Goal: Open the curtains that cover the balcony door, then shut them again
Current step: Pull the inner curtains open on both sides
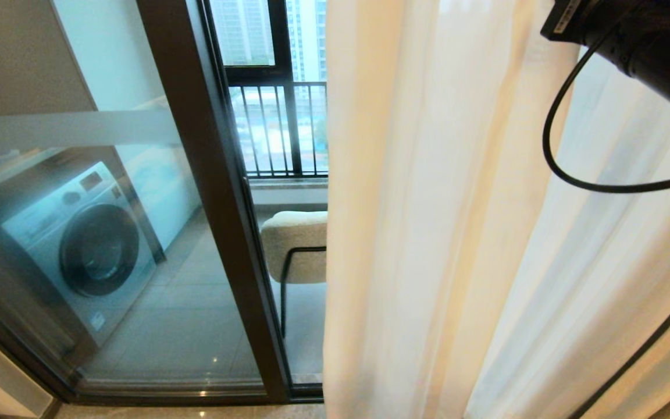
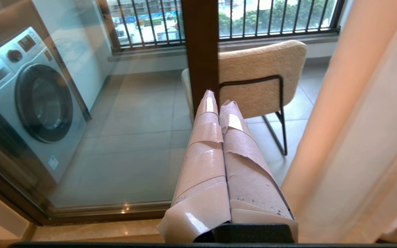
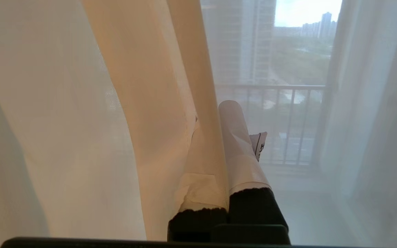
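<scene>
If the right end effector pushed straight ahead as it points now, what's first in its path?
Likely the sheer curtain: the right end effector is shut, with a fold of the cream drape across one finger, and the white sheer hangs just ahead, before the railing. Depth is unclear.

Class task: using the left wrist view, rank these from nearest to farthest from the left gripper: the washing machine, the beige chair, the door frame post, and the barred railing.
From the left gripper, shut and holding nothing:
1. Door frame post, straight ahead of the fingertips.
2. Beige chair, just behind the post, on the balcony.
3. Washing machine, off to one side behind the glass.
4. Barred railing, at the balcony's far edge.
</scene>
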